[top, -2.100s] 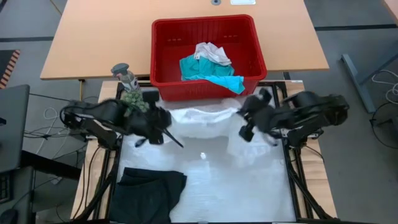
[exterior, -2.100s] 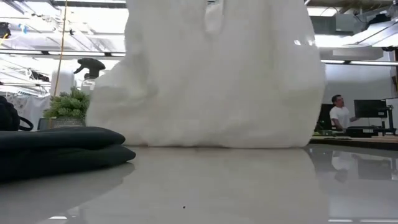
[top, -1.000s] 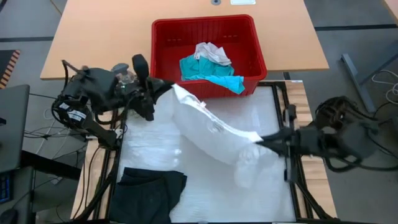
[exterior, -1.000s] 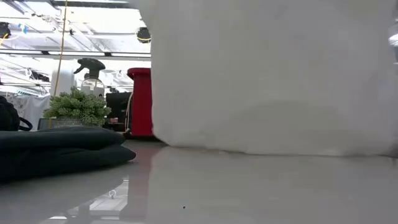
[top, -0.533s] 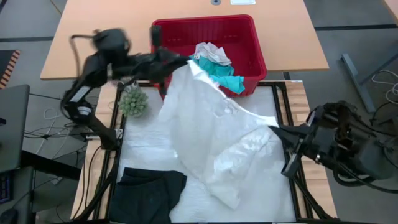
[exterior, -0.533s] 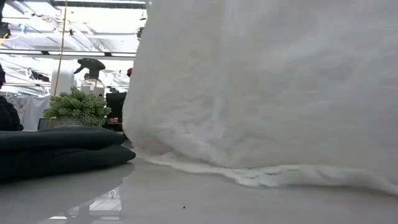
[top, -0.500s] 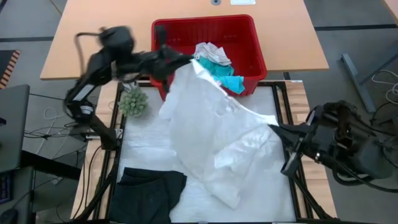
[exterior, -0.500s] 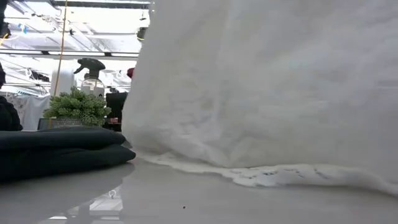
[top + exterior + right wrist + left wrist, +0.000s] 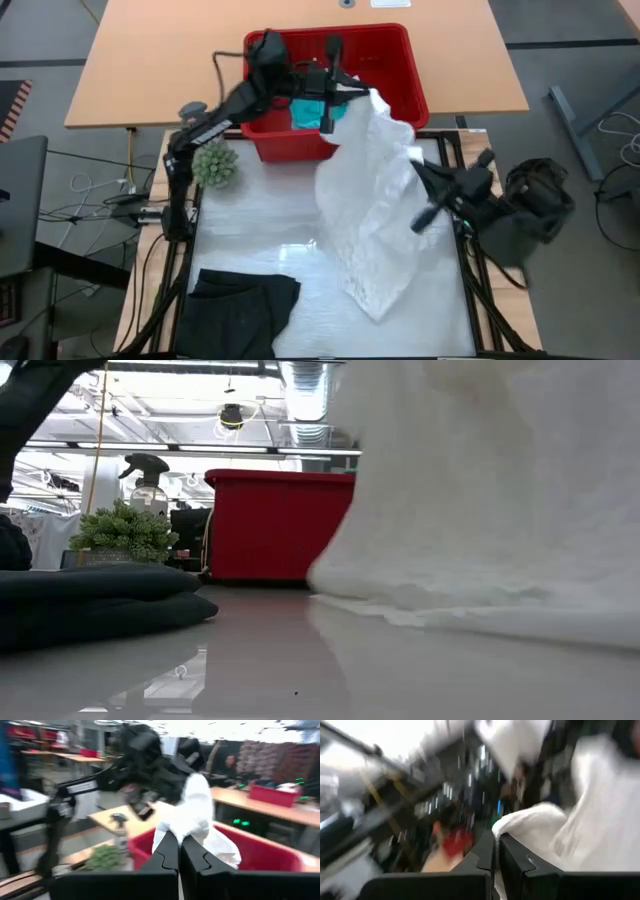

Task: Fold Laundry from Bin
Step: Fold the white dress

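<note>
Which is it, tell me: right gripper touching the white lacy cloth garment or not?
Touching. Right wrist view shows the right gripper shut on the white garment.

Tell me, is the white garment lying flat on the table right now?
No, the white garment is lifted and hangs in a bunched drape, only its lower edge reaching the table.

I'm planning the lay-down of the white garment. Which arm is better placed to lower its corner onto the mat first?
Right, probably. The right gripper, shut on the white garment, is over the mat; the left gripper, also pinching it, is over the bin.
</note>
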